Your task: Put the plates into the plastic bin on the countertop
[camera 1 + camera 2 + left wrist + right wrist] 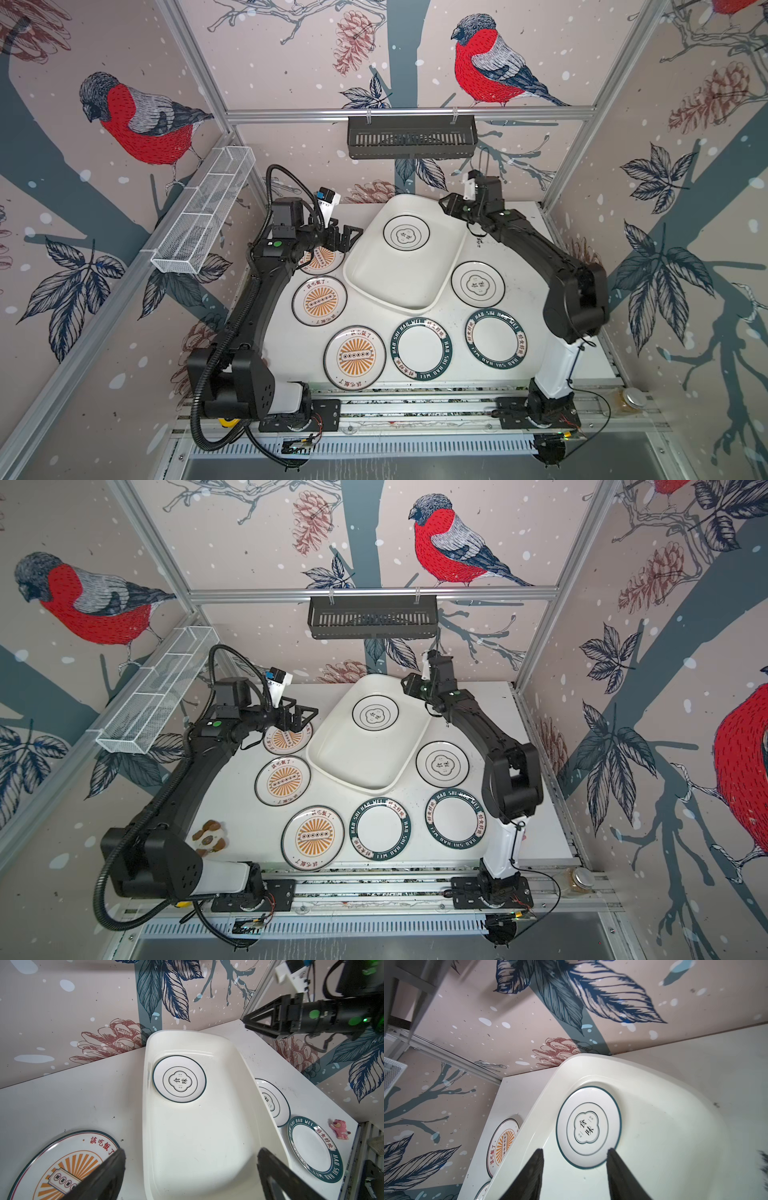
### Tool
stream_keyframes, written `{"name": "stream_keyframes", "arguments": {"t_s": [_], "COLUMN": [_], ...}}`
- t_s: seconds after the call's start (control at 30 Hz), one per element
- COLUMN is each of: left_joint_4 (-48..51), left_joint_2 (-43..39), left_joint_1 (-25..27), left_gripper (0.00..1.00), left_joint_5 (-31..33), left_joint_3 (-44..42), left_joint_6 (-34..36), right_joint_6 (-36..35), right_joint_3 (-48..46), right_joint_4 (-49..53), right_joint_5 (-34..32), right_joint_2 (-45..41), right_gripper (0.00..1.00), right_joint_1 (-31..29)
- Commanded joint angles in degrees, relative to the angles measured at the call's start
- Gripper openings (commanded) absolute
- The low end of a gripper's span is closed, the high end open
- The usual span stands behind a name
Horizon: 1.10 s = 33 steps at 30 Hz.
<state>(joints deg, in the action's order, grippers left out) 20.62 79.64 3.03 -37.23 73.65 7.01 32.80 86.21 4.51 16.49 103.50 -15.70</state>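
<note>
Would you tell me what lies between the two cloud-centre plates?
Only the side wall and rim of the plastic bin, as both top views show.

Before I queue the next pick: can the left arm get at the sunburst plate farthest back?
Likely yes. The left gripper hangs open high above that sunburst plate, and nothing lies on it; the plastic bin rim close beside it may crowd one finger.

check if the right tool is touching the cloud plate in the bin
Apart. In the left wrist view the right tool hangs in the air beyond the plastic bin's far rim, a clear gap from the cloud plate.
</note>
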Motion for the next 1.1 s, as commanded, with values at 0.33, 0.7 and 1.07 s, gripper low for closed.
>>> {"name": "stream_keyframes", "arguments": {"t_s": [0.33,0.7,1.07], "left_joint_4": [6.72,6.94,6.24], "left_joint_2": [1.38,1.58,1.84], "left_joint_1": [1.5,2.07,2.58], "left_gripper": [0.98,0.98,0.98], "left_joint_5": [-9.25,-10.88,-11.37], "left_joint_3": [0.67,0.04,-0.52], "left_joint_6": [8.51,8.41,8.12], "right_joint_6": [7.21,5.44,1.88], "right_joint_3": [-46.15,-56.94,-59.69], "right_joint_4": [-16.5,-15.93,-13.9], "right_joint_5": [9.42,11.94,16.62], "right_joint_2": [-23.55,-25.44,-24.23], "right_gripper": [0.49,0.49,0.46], "right_joint_1": [22.46,28.52,30.73]}}
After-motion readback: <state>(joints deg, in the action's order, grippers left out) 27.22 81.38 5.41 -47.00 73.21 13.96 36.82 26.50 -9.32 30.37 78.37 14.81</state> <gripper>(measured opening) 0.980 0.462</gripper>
